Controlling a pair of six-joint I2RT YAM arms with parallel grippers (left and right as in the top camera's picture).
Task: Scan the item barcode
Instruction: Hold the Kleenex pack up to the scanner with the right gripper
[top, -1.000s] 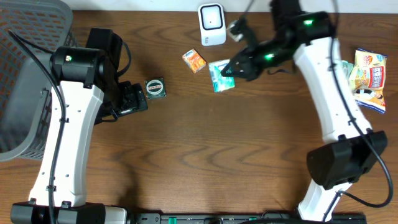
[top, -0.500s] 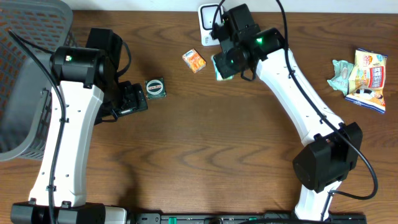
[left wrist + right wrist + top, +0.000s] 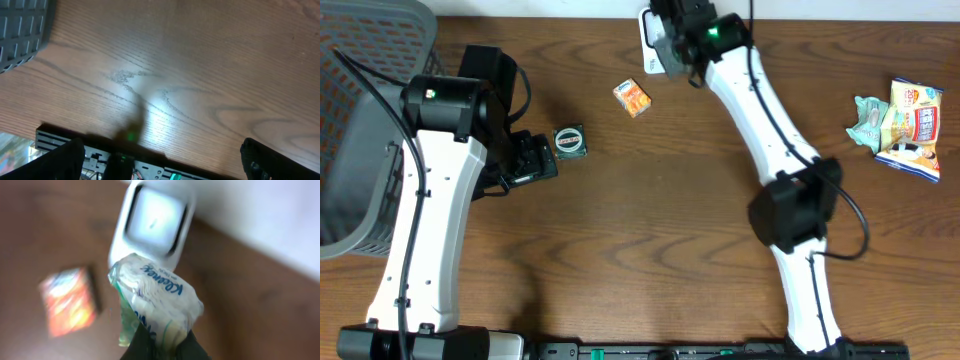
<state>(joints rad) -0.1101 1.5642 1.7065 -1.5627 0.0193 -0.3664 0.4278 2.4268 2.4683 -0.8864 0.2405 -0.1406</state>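
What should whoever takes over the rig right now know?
Left gripper: open, empty, near the square dark green box.
Right gripper: shut on the tissue pack, held up in front of the scanner.
Done: pack picked up and brought to the scanner.
To do: the barcode is not visible, so confirm that it faces the scanner and that the scan registers.

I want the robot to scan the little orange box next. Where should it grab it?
Probably grip the orange box across its long edges, coming straight down: it lies flat and skewed on the table, bare wood all around.
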